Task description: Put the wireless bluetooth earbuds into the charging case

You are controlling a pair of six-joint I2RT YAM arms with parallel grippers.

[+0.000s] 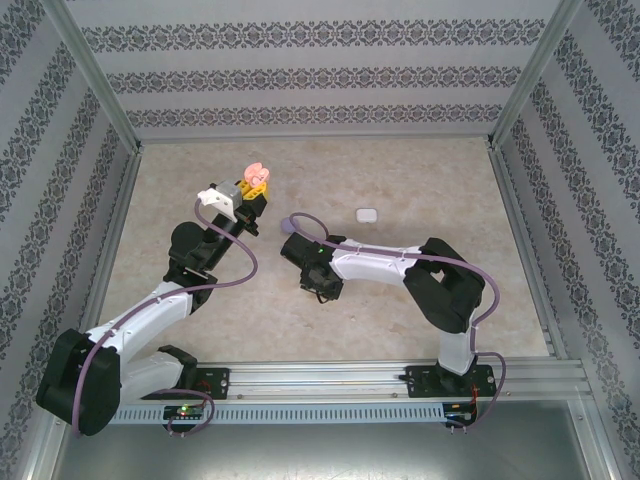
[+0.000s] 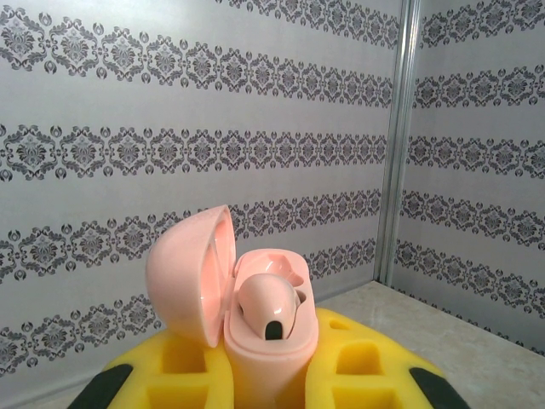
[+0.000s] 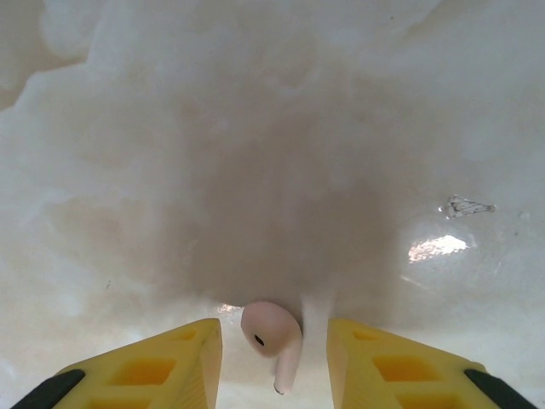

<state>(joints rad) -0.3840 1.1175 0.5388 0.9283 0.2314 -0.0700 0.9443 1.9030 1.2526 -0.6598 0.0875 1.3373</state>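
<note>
Right gripper (image 3: 274,362) part-open, astride pink earbud (image 3: 271,331) flat on table (image 3: 255,128), stem lying along the gap toward wrist, seemingly untouched; left gripper (image 2: 264,388) clamped on open case (image 2: 260,345), aloft, one bud (image 2: 268,307) seated.

light: bright, even, from above | shadow: soft dark patch on table (image 3: 102,170) before my right fingers (image 3: 153,368) | glare: white spot at right | blur: fingers soft
</note>
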